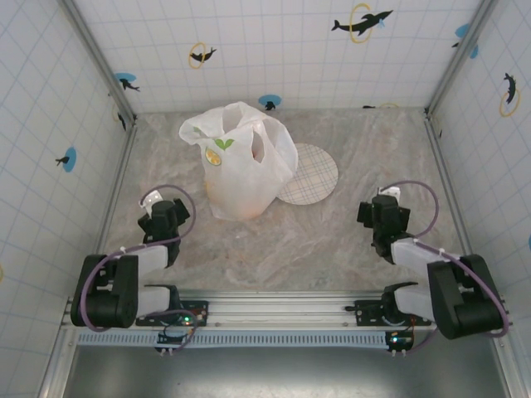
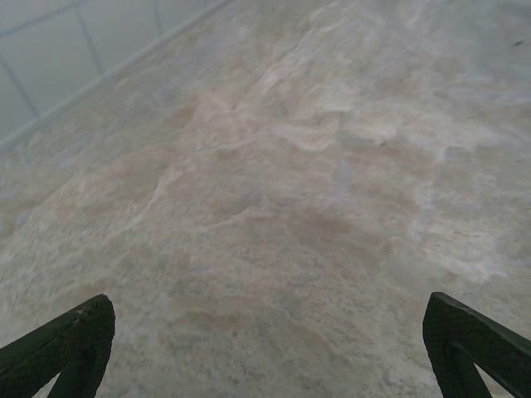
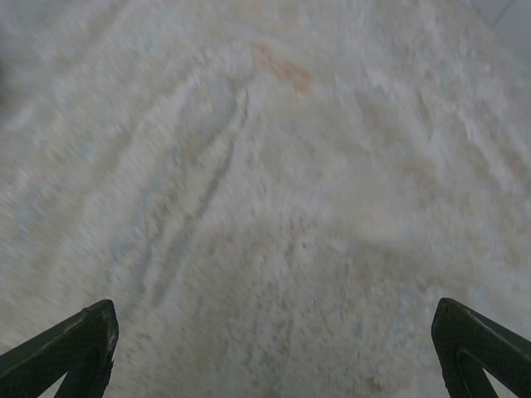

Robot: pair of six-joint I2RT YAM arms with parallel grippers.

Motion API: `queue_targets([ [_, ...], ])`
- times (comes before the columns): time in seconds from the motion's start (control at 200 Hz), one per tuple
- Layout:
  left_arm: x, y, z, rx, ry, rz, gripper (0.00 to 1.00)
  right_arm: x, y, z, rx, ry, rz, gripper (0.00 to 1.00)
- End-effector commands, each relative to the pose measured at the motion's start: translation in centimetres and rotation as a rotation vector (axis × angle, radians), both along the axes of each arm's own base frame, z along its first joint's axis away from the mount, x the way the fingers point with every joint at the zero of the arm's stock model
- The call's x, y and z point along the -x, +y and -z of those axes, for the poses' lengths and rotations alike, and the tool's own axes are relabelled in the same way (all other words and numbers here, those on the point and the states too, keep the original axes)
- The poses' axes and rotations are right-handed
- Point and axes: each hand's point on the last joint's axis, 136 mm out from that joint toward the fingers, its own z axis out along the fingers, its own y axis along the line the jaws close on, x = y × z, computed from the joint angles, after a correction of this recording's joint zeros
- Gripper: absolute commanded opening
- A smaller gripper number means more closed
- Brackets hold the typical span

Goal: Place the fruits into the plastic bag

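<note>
You have two arms (image 1: 124, 274) on the bench (image 1: 323, 240), one at each near corner, both reaching forward from their bases. Your left end effector (image 1: 159, 214) sits near the left edge, well apart from the bag. In the left wrist view its two fingers (image 2: 75, 340) stand at the bottom corners, spread wide, with marbled bench surface between them. Your right end effector (image 1: 383, 212) sits near the right side and is spread just as wide. In the right wrist view its two fingers (image 3: 79, 344) frame bench surface and hold nothing.

There is one plastic bag (image 1: 245, 166), standing upright towards the far side, left of centre. Its two loop handles (image 1: 199, 128) rise at the top, one to the left and one to the right. On the side facing you, you can count one lemon slice print (image 1: 214, 157) and one green leaf print (image 1: 224, 144).

The fruits (image 1: 239, 203) show as an orange-pink glow through the lower wall of the bag. You cannot count them or tell one from another through the plastic.

One round checked plate (image 1: 317, 176) lies flat on the bench just right of the bag, its left edge hidden behind the bag's side.
</note>
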Motion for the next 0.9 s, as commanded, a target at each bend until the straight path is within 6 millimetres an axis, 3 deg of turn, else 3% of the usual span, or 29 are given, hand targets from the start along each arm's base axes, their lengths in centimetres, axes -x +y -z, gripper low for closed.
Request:
queue_targets([
  [0.0,-0.1,-0.6,-0.8,-0.124,-0.065,0.097,0.97,-0.9,-0.5,-0.7,0.034,-0.099,-0.003,1.0],
  [0.105,0.0,-0.8,0.0,-0.174,-0.046,0.135,0.97,-0.5,-0.5,0.0,0.038,-0.116,-0.021,1.0],
  [0.185,0.2,-2.2,-1.2,-0.179,-0.139,0.225,0.97,-0.2,-0.1,0.2,0.019,-0.141,-0.055,1.0],
  [0.26,0.5,-1.8,-1.7,-0.177,-0.191,0.198,0.97,-0.1,0.1,0.3,0.002,-0.148,-0.074,0.99],
  [0.345,0.3,-1.7,-0.2,-0.102,-0.146,0.224,0.97,0.0,0.1,-0.8,-0.018,-0.218,-0.09,0.99],
  [0.39,0.4,-1.8,-1.0,-0.093,-0.202,0.235,0.97,0.2,-0.1,-1.5,-0.03,-0.269,-0.092,1.0],
  [0.455,0.5,-1.8,0.1,-0.087,-0.147,0.24,0.97,0.4,-0.7,-2.0,-0.044,-0.304,-0.079,1.0],
  [0.555,0.4,-1.8,-0.1,-0.087,-0.156,0.239,0.98,0.9,-1.4,-2.7,-0.067,-0.372,-0.072,1.0],
  [0.641,0.5,-1.8,-0.1,-0.089,-0.156,0.238,0.98,1.2,-1.7,-2.0,-0.103,-0.374,-0.063,0.99],
  [0.676,0.4,-1.8,-0.1,-0.089,-0.154,0.238,0.98,0.9,-1.7,-2.7,-0.103,-0.413,-0.066,1.0],
  [0.746,0.5,-1.8,-0.1,-0.089,-0.153,0.238,0.98,0.3,-1.4,-0.5,-0.11,-0.294,-0.072,1.0],
  [0.816,0.5,-1.8,-0.1,-0.09,-0.156,0.24,0.98,0.0,-1.2,-1.3,-0.092,-0.332,-0.087,1.0],
  [0.896,0.5,-1.8,-0.2,-0.091,-0.159,0.239,0.98,0.0,-1.2,-0.8,-0.094,-0.304,-0.085,1.0],
])
